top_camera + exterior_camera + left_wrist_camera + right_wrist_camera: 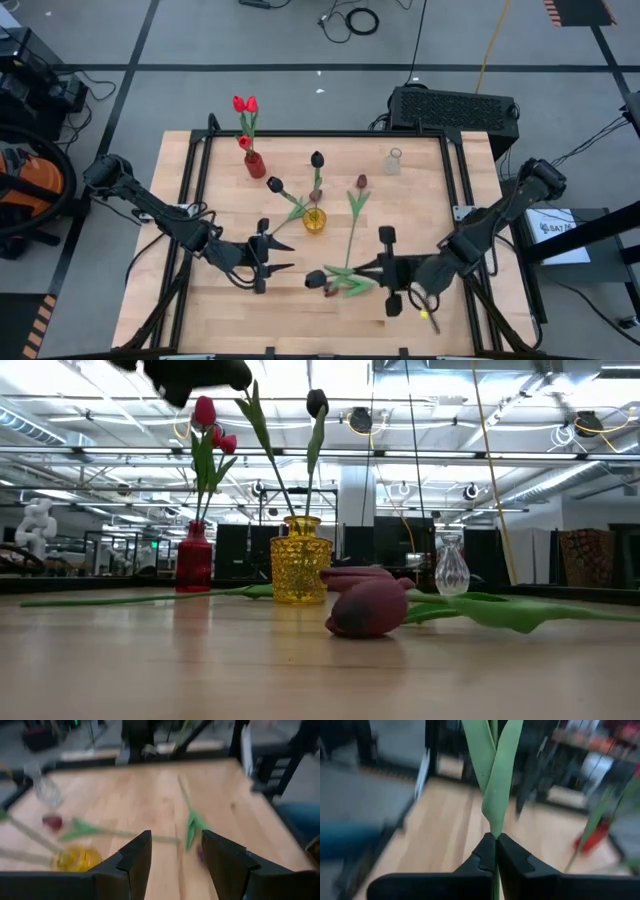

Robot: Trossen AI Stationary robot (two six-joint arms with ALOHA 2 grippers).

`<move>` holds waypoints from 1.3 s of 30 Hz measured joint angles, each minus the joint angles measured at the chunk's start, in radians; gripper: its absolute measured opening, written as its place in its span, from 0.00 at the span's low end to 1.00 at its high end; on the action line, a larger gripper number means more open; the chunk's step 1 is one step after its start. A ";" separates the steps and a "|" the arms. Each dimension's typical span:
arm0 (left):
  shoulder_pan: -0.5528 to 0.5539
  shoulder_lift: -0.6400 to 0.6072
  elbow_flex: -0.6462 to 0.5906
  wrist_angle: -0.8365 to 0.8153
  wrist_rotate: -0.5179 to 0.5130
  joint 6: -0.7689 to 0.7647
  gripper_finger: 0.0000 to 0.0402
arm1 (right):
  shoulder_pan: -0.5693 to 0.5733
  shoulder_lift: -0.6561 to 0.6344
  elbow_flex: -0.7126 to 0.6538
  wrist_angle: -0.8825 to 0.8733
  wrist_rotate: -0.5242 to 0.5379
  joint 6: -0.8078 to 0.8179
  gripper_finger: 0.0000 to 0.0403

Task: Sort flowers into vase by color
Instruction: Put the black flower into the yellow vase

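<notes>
A tulip stem (495,780) is pinched by the right gripper (385,270) near the table's (420,200) front edge. The left gripper (262,256) is held spread over bare wood beside the yellow vase (315,221).

The light wooden table top (420,215) sat in a black metal frame (200,160) on a grey floor marked with dark tape lines (130,60). Behind it stood a black perforated box (455,108). Bright ceiling lights (560,435) lit the room.
</notes>
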 joint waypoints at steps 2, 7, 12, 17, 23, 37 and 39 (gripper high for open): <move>0.000 0.000 0.000 0.086 0.000 0.047 0.45 | -0.018 -0.007 0.000 0.144 0.002 -0.080 0.00; 0.000 0.001 0.000 0.316 0.000 0.143 0.45 | -0.073 0.000 0.000 0.521 -0.013 -0.323 0.00; 0.000 0.004 0.001 0.452 -0.002 0.209 0.45 | -0.175 0.031 -0.049 0.871 -0.148 -0.385 0.00; 0.000 0.004 0.001 0.488 -0.016 0.228 0.45 | -0.251 0.114 -0.106 1.034 -0.251 -0.293 0.00; 0.024 0.062 0.001 0.539 -0.056 0.238 0.45 | -0.283 0.229 -0.107 1.213 -0.304 -0.200 0.00; 0.057 0.133 0.001 0.581 0.018 0.256 0.45 | -0.293 0.328 -0.106 1.329 -0.301 -0.210 0.00; 0.064 0.146 0.001 0.590 0.051 0.255 0.45 | -0.302 0.328 -0.106 1.332 -0.298 -0.216 0.00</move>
